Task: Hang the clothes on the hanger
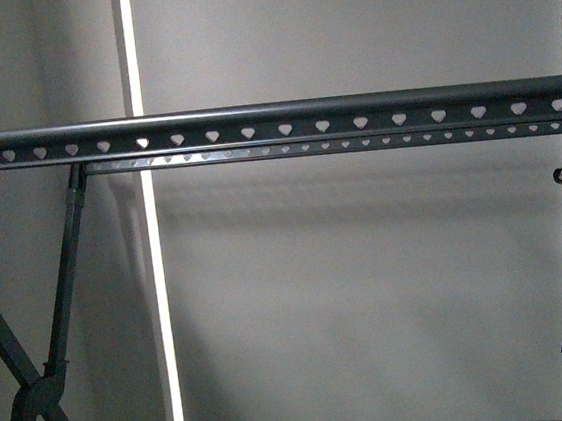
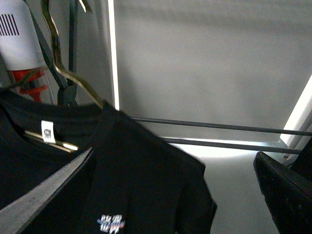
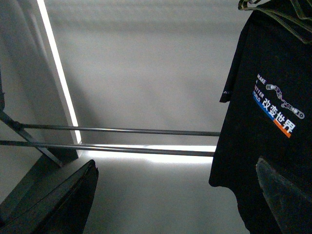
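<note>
Left claw (image 2: 174,158): jaws spread wide. Its fingers (image 2: 44,195) sit far apart on either side of the wrist camera. One presents a pale grey inner face, the opposite one a dark face. Neither pad closes on anything.

Right claw (image 3: 175,163): jaws spread equally wide. Its fingers (image 3: 53,204) are both dark, with the gap between them unobstructed. Only the fingers of each arm are visible.

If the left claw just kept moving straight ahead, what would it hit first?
Probably the black T-shirt, which hangs right before the open left gripper, nearer than the rack's lower rails; depth is hard to judge.
</note>
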`<move>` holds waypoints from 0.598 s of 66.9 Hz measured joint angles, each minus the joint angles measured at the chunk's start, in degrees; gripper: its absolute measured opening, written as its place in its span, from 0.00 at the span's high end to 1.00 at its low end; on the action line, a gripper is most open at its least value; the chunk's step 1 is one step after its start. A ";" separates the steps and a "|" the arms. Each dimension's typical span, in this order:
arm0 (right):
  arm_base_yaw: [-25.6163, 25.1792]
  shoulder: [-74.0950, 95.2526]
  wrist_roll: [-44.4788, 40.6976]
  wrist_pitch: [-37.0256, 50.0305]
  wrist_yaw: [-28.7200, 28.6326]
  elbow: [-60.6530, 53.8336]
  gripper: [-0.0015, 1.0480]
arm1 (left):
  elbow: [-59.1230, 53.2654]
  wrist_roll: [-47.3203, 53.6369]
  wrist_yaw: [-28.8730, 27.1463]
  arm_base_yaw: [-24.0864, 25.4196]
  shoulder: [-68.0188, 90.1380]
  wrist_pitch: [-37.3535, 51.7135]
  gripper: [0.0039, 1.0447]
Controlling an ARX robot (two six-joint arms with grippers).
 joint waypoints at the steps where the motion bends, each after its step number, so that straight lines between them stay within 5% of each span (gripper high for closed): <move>1: 0.00 0.00 0.00 0.00 0.00 0.00 0.07 | 0.00 0.00 0.00 0.00 0.00 0.00 0.06; 31: 0.00 0.00 0.00 0.00 0.00 0.00 0.07 | 0.00 0.00 0.02 0.00 0.00 0.00 0.06; 35: 0.00 0.00 0.00 0.00 0.02 0.00 0.07 | 1.16 -0.39 6.29 0.94 2.29 -4.07 0.06; 40: 0.00 0.00 0.00 0.00 0.00 0.02 0.07 | 3.17 -2.16 2.71 -1.20 8.33 -1.68 0.06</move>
